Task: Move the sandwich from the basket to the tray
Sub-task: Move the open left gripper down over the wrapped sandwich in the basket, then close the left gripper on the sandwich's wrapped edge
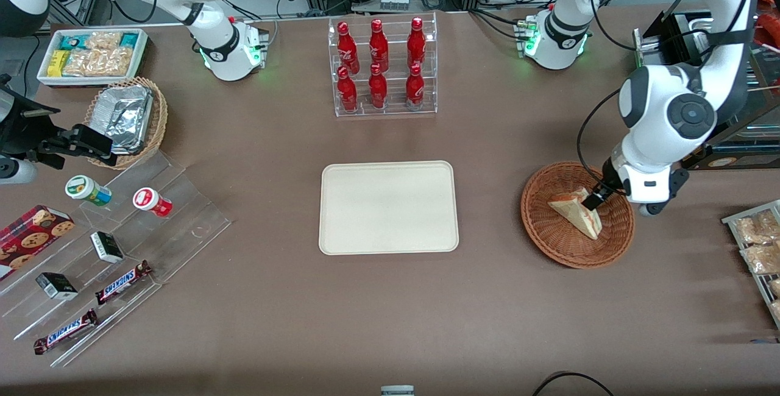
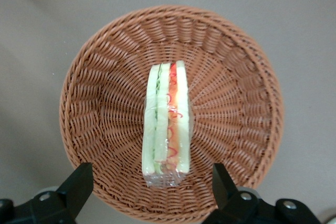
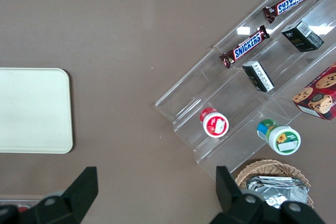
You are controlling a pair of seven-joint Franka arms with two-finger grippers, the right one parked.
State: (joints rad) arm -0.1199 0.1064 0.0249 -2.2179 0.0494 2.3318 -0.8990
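The sandwich (image 1: pixel 576 214) is a wrapped white-bread wedge lying in the round reddish-brown wicker basket (image 1: pixel 551 243) toward the working arm's end of the table. In the left wrist view the sandwich (image 2: pixel 168 124) shows its green and red filling edge, with the basket (image 2: pixel 236 77) around it. My left gripper (image 1: pixel 593 201) hangs well above the basket, over the sandwich's end. It is open (image 2: pixel 151 187), with its fingers still high above the sandwich, not touching it. The cream-white tray (image 1: pixel 341 237) lies flat at the table's middle and holds nothing.
A clear rack of red bottles (image 1: pixel 382 67) stands farther from the camera than the tray. Snack packets (image 1: pixel 758 243) lie at the working arm's table edge. A clear stepped display with candy bars (image 1: pixel 122 283) and a tan foil basket (image 1: pixel 125 119) sit toward the parked arm's end.
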